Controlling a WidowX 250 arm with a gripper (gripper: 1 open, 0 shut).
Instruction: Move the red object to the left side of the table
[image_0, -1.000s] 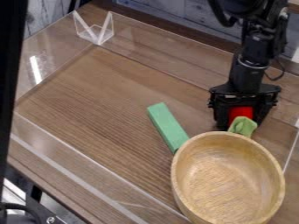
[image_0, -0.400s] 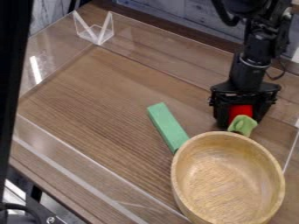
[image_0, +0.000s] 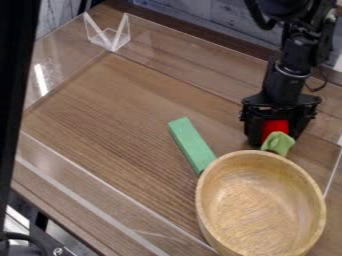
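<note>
The red toy fruit with the green leafy end (image_0: 275, 128) is seen at the right of the frame, just above the big wooden bowl (image_0: 259, 208). The black jaws (image_0: 274, 118) are spread wide around it, and it does not look gripped. The move across the brown worktop (image_0: 114, 115) has not been made. The fruit still has to be squeezed, picked up, taken to the left side and let go there.

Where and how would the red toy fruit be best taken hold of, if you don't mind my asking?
Probably by its rounded red body, from above, with the open gripper's fingers either side: the leafy green end points toward the wooden bowl, which crowds that side.
</note>
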